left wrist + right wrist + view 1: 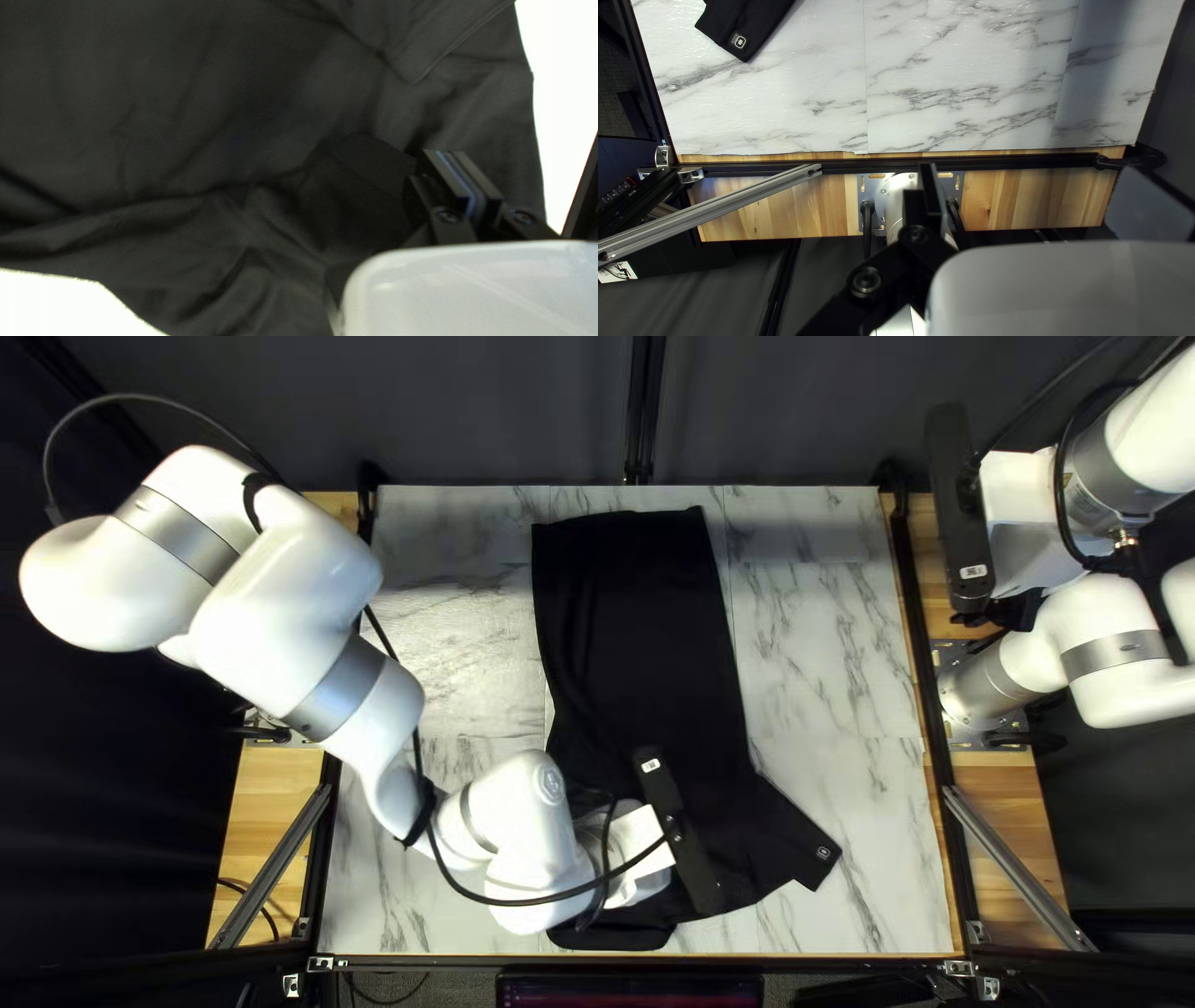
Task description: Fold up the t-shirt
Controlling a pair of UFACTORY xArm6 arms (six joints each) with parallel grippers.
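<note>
Find the black t-shirt [635,622] stretched far to near on the worktop [828,660], with a sleeve [797,834] poking out near the closer end. Expect light, limp, floppy handling, likely to rumple if dragged. Best pinch all layers at the far end's corners, then lift. See the left hand [453,163] closed over the near creases; cannot tell if pinching any. See the right hand [1018,610] wide open and empty, off at the side.
</note>
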